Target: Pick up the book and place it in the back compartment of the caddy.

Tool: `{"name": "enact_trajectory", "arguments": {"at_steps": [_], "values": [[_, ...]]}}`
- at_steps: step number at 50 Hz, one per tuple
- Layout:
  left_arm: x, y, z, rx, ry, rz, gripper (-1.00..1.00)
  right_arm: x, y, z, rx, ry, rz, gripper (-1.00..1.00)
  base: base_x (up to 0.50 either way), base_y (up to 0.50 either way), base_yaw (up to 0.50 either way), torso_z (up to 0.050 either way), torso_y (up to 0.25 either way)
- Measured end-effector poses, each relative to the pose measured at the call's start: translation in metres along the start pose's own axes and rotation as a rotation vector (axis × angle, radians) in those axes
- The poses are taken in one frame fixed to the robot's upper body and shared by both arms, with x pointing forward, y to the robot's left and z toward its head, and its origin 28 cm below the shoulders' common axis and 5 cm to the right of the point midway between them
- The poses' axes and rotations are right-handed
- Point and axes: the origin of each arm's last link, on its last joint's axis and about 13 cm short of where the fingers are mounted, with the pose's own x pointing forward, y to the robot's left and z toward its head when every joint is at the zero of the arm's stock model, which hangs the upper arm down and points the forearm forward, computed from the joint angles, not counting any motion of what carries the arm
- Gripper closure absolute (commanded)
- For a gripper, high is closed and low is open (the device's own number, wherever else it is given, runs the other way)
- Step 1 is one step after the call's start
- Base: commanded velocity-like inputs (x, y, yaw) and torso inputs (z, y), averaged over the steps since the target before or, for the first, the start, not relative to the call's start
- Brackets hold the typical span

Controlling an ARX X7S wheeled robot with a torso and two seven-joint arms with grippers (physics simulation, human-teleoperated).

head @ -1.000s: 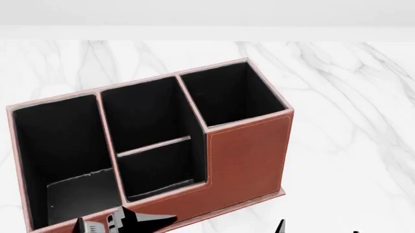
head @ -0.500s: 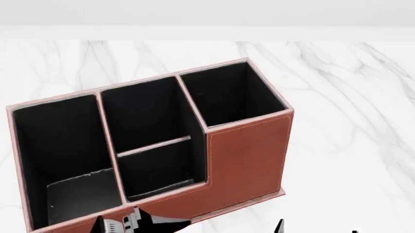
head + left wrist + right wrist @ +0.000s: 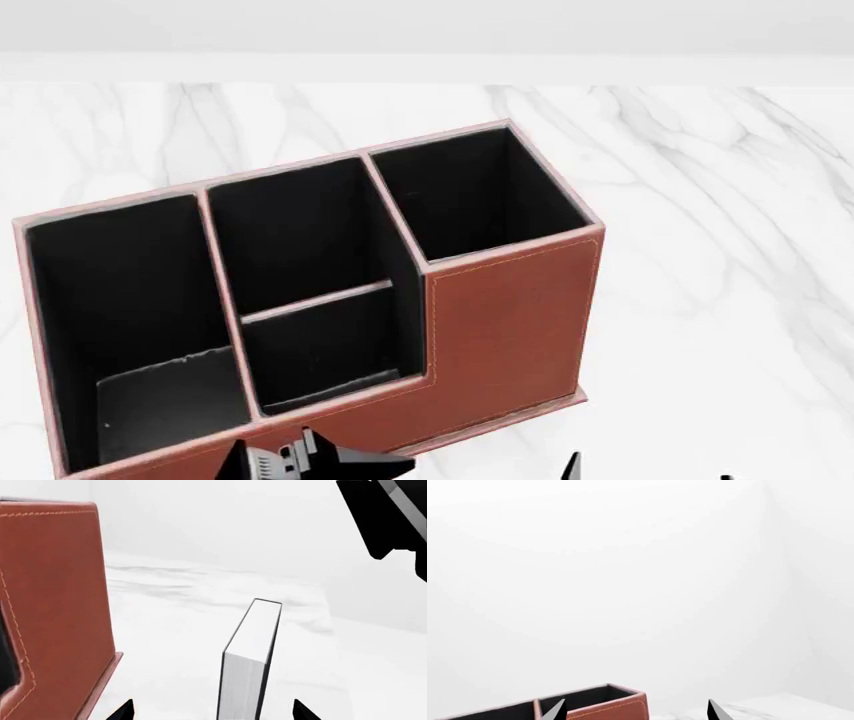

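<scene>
The book stands upright on the marble, showing plain white and light-grey faces. My left gripper is open, and the book's near end lies between its two black fingertips, closer to one of them, with no contact. The reddish-brown caddy stands right beside it. From the head view the caddy shows all its cells, with the small back compartment in the middle column; the book is out of that view. My right gripper is open and holds nothing, with the caddy beyond it.
The white marble table extends to the right of and behind the caddy, up to a white wall. Part of my right arm hangs dark over the table past the book. My left wrist sits at the caddy's front wall.
In the head view my left wrist has slid rightward along the caddy's front wall. The caddy and the right fingertips have not moved.
</scene>
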Motion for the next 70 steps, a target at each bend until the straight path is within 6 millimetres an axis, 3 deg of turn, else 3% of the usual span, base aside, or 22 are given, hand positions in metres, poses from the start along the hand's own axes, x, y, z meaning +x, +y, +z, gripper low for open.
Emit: {"name": "enact_trajectory", "arguments": {"at_steps": [70], "values": [[0.043, 0.004, -0.008, -0.001, 0.097, -0.084, -1.00, 0.001, -0.002, 0.003, 0.008, -0.008, -0.009, -1.00, 0.00, 0.00, 0.00, 0.000, 0.000]]}}
